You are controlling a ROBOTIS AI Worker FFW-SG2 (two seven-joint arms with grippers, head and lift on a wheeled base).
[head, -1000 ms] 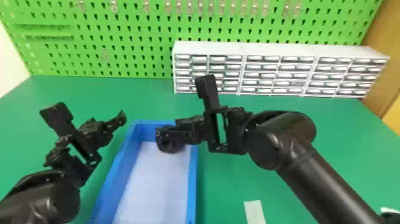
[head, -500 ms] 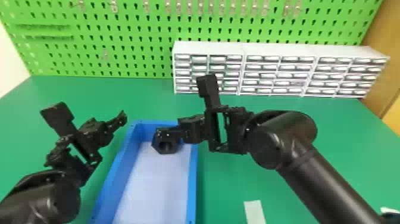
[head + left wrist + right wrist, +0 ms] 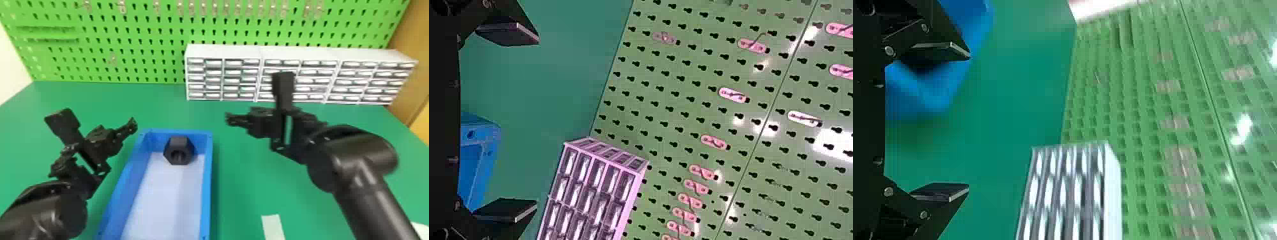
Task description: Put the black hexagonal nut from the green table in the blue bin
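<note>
Plainly, the black hexagonal nut (image 3: 179, 150) sits inside the blue bin (image 3: 207, 178), at its far end near the wall — its round hole turned towards the head camera. The right gripper (image 3: 255, 95) hangs to the right of the bin, apart from the nut, its two fingers spread wide with nothing between them. The left gripper (image 3: 95, 119) is over on the bin's left side, also wide and empty. Both are above the green counter (image 3: 242, 172), where a pale strip (image 3: 273, 227) lies nearer the robot, right of the bin. Behind stand white drawer units (image 3: 223, 51) — before a bright green pegboard (image 3: 134, 41).
</note>
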